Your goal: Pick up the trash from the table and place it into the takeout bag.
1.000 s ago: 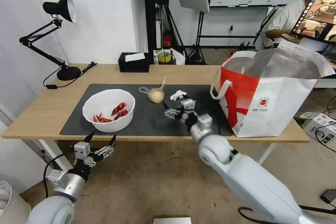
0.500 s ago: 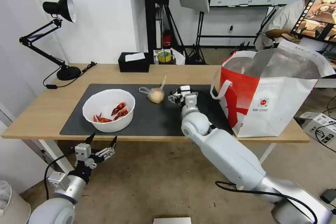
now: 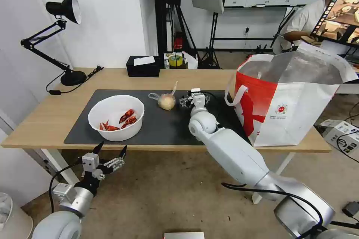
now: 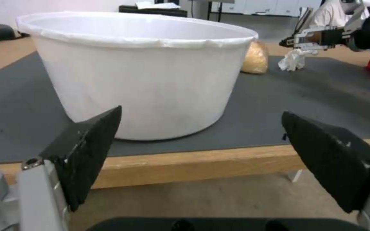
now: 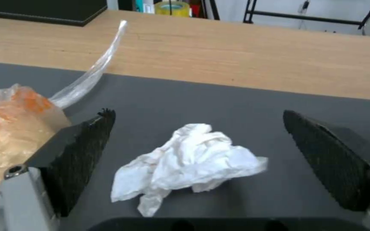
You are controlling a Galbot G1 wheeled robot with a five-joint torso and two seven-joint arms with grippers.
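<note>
Head view: worktop [image 3: 48, 117], takeout bag [image 3: 288, 101] standing at its right end. Bowl [image 3: 116, 117] and knotted bag [image 3: 166, 101] on mat, untouched. Right hand [image 3: 193, 98] has advanced from mid-mat to crumpled tissue [image 5: 185, 165], fingers spread, tissue between them, ungripped. Pre-grasp reached. Left hand [image 3: 108, 154] released, parked below worktop edge.

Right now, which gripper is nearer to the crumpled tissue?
Right. The right gripper has its open jaws on either side of the crumpled tissue; the left gripper hangs below the table's front edge.
</note>
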